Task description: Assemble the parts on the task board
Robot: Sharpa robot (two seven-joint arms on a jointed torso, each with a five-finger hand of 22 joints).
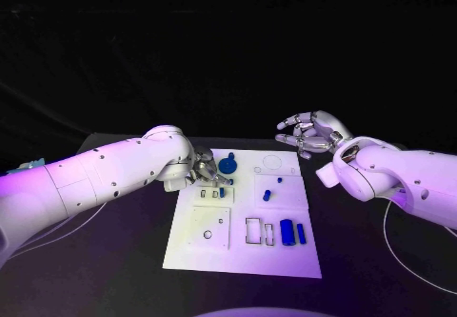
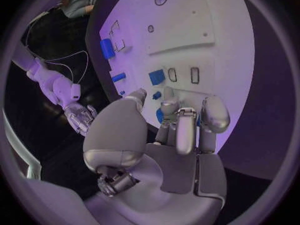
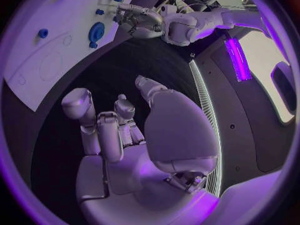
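Left hand (image 1: 203,168) low over far-left corner of white rectangular task board (image 1: 286,254), fingers curled near round blue disc part (image 1: 228,164); whether it pinches anything, cannot tell. Right hand (image 1: 310,134) hovers off board's far-right corner, fingers partly curled, holding nothing. Advice: steady descent, align part over its recess before pressing.
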